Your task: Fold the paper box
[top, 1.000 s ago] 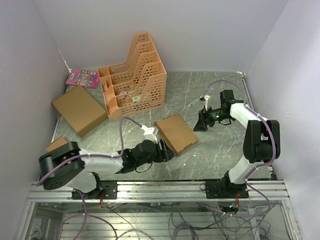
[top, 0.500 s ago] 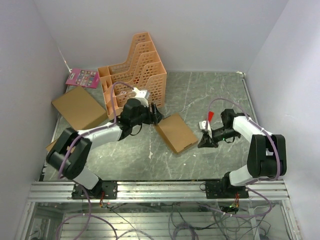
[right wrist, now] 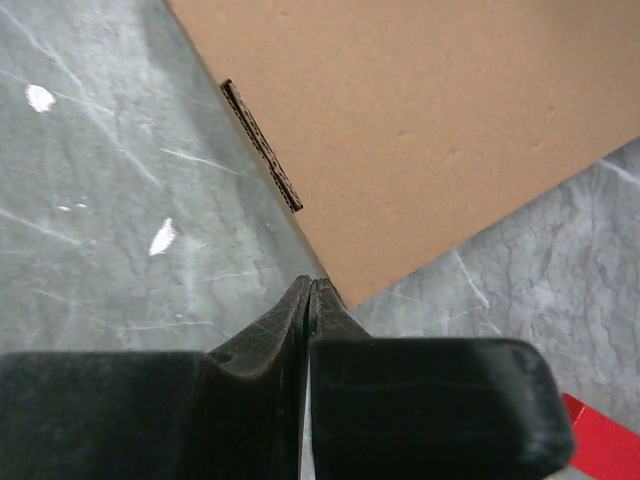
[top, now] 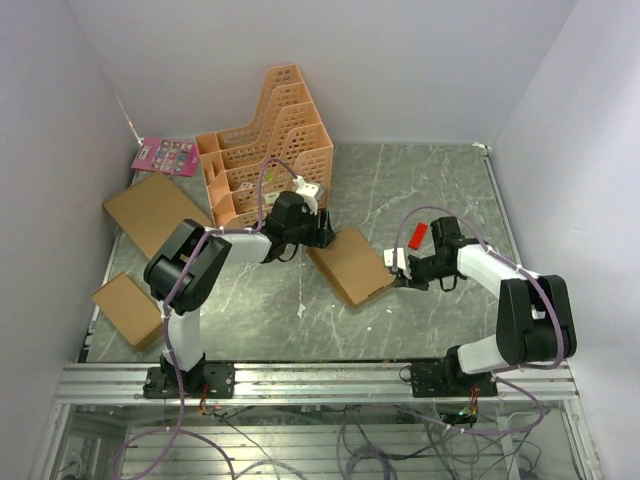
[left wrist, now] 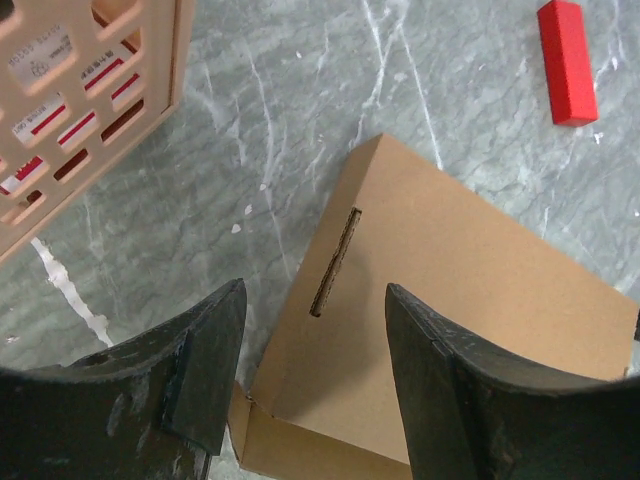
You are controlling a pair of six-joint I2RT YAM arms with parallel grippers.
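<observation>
The paper box (top: 352,265) lies as a closed, flat brown cardboard box in the middle of the table. In the left wrist view the paper box (left wrist: 440,290) shows a slit in its top and a side flap at its near corner. My left gripper (top: 322,235) hovers at the box's back-left corner, open. Its fingers (left wrist: 205,350) straddle that corner of the paper box (left wrist: 315,360) without touching it. My right gripper (top: 394,280) sits at the box's right corner, shut. The tip of my right gripper (right wrist: 312,288) rests against the edge of the paper box (right wrist: 430,120) with nothing between the fingers.
An orange file rack (top: 268,150) stands at the back, just behind my left gripper. A larger flat cardboard box (top: 158,218) and a smaller one (top: 127,308) lie at the left. A pink card (top: 165,155) is at the back left. A red block (top: 417,234) lies by my right arm.
My left arm swung from the box's front side round to its back-left corner. My right gripper came forward from the back to the box's right corner and shut.
</observation>
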